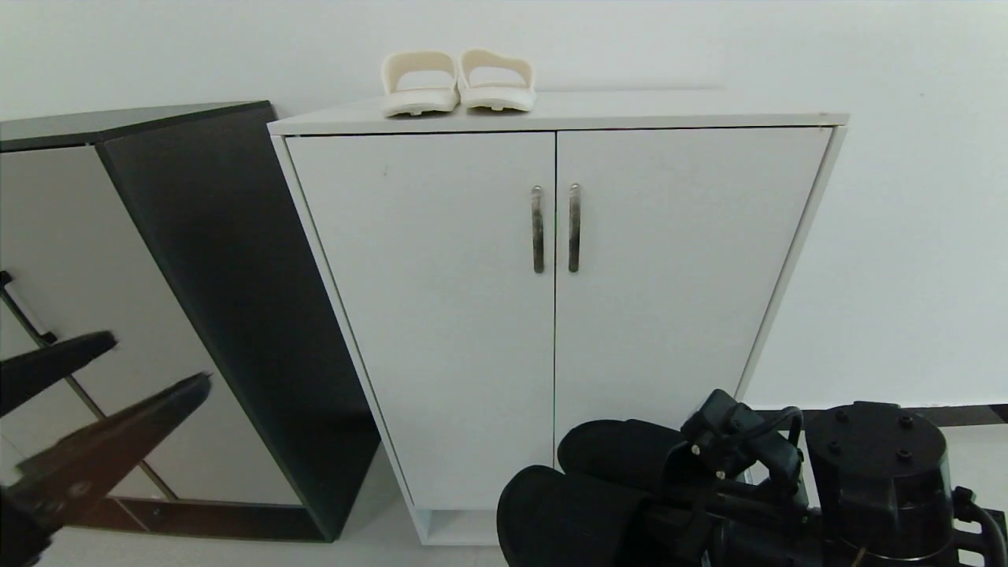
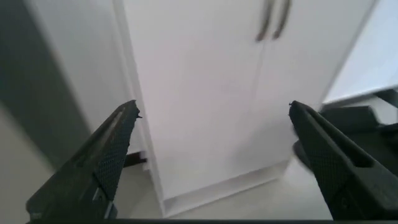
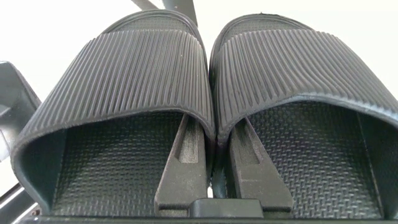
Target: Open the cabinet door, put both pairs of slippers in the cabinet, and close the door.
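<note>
Cabinet doors (image 1: 441, 315) shut; white slippers (image 1: 458, 81) on top at 12 o'clock. Right hand (image 3: 214, 149) clamps the black slippers (image 1: 598, 480) at 5 o'clock — left hand (image 1: 161, 358), spread open at 8 o'clock, should grip a handle (image 1: 538, 229) squarely, pulling along the door's arc.

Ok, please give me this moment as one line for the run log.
cabinet: both doors shut | cream slippers: on its top | black slippers: held by right end effector | left end effector: open, empty
</note>
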`<state>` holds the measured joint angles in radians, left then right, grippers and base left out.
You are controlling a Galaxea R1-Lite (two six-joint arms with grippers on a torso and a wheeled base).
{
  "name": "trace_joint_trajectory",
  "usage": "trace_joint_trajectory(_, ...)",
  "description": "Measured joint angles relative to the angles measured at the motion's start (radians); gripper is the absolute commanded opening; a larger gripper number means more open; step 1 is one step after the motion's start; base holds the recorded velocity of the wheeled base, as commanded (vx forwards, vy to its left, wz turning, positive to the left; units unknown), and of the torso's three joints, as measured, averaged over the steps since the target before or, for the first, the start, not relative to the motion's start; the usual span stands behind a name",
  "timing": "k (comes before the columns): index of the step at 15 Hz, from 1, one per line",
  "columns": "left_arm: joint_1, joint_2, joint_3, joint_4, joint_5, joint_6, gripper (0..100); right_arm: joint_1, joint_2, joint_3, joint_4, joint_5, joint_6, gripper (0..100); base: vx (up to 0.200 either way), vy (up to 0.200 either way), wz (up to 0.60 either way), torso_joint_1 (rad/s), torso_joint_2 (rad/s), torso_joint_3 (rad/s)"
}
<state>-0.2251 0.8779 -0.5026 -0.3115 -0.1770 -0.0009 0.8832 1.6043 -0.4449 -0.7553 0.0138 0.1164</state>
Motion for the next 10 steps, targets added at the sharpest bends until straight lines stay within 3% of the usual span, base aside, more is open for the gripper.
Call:
trace_joint_trajectory(2, -0.150, 0.173, -0.124, -0.036, 0.006, -0.009, 100, 0.000, 0.015, 0.000, -0.001, 0.000, 0.000, 0, 0.000, 0.000, 0.00, 0.000, 0.00, 0.000)
trace_joint_trajectory(5, -0.361, 0.402, -0.324, -0.054, 0.039, -0.083, 100, -0.002, 0.041, 0.000, -0.007, -0.001, -0.001, 0, 0.000, 0.000, 0.00, 0.000, 0.00, 0.000)
trace_joint_trajectory(8, -0.447, 0.598, -0.528, -0.060, 0.021, -0.123, 100, 0.000, 0.050, 0.003, -0.016, 0.002, 0.000, 0, 0.000, 0.000, 0.00, 0.000, 0.00, 0.000)
trace_joint_trajectory(10, -0.465, 0.701, -0.629, -0.059, -0.062, -0.151, 100, 0.000, 0.055, 0.003, -0.020, 0.002, 0.000, 0, 0.000, 0.000, 0.00, 0.000, 0.00, 0.000)
